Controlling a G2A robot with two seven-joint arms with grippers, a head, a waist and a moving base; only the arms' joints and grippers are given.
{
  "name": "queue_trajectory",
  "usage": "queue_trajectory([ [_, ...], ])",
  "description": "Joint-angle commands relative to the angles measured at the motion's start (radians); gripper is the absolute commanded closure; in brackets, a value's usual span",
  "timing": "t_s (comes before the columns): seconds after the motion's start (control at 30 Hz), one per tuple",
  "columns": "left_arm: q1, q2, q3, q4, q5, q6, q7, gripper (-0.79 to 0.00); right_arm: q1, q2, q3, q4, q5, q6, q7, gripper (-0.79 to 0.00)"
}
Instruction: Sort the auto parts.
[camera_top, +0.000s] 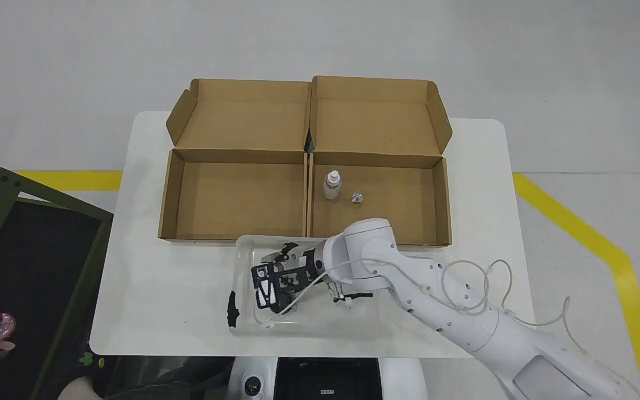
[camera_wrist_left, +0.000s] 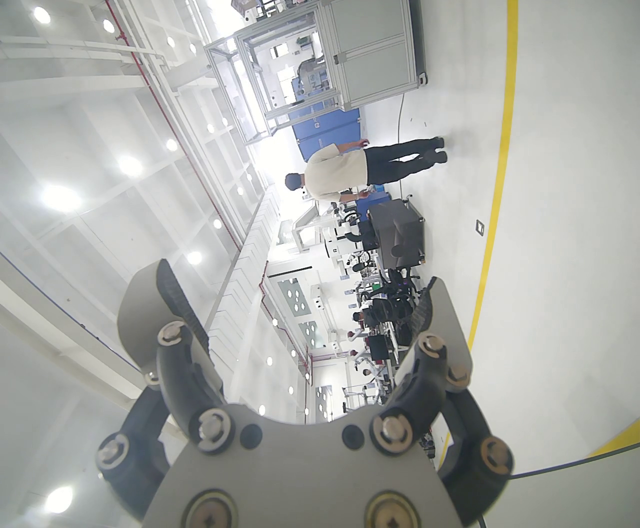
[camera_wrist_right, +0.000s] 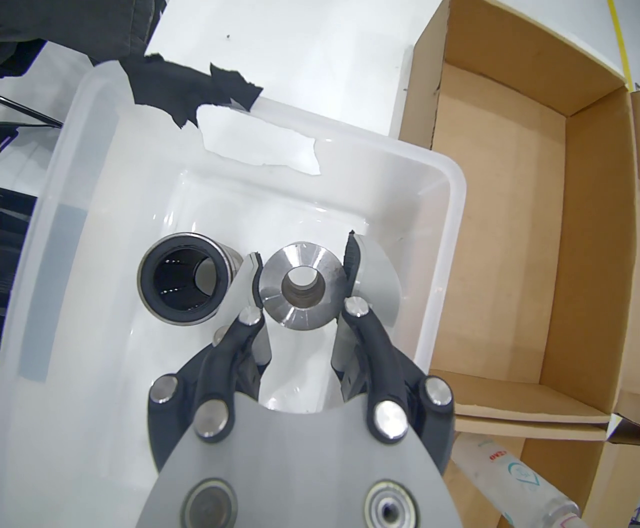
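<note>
Top: the right arm is reaching over the clear plastic bin (camera_top: 243, 262) on the near side of the white table (camera_top: 480, 160), and the right gripper (camera_top: 280, 282) is up above it. Two open brown cardboard boxes (camera_top: 235, 200) are standing side by side just behind the bin. The right-hand one is holding a small white bottle (camera_top: 333, 185).

Left wrist: the left gripper (camera_wrist_left: 300, 280) is pointing off into the room, with its fingers spread wide and nothing between them.

Right wrist: the right gripper is clamping the silver chamfered steel bushing (camera_wrist_right: 302, 292), with a pad touching each side across the diameter and the bore facing the camera. The bushing is held up above the bin floor, near the wall next to a cardboard box. A black-rimmed steel sleeve (camera_wrist_right: 182, 277) is lying just beside it, on the outer side of one finger.

Handling, my read: it's looking like solid steel, so dense for its size, fully rigid and not fragile. The polished surface is going to be slippery. The tapered face is the risk, since pads there would be wedging it out. The pads should be sitting on the straight flank below the chamfer, square across the diameter, with firm squeeze. The sleeve is crowding one finger, so it's worth watching for a nudge.
</note>
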Motion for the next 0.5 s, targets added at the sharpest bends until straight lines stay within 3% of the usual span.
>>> queue_trajectory([
  [0.0, 0.000, 0.000, 0.000, 0.000, 0.000, 0.000, 0.000, -0.785, -0.010, 0.006, 0.015, -0.013, -0.007, -0.003, -0.011, 0.000],
  [0.47, 0.000, 0.000, 0.000, 0.000, 0.000, 0.000, 0.000, -0.785, -0.077, 0.039, 0.130, -0.091, -0.038, -0.007, -0.143, 0.000],
])
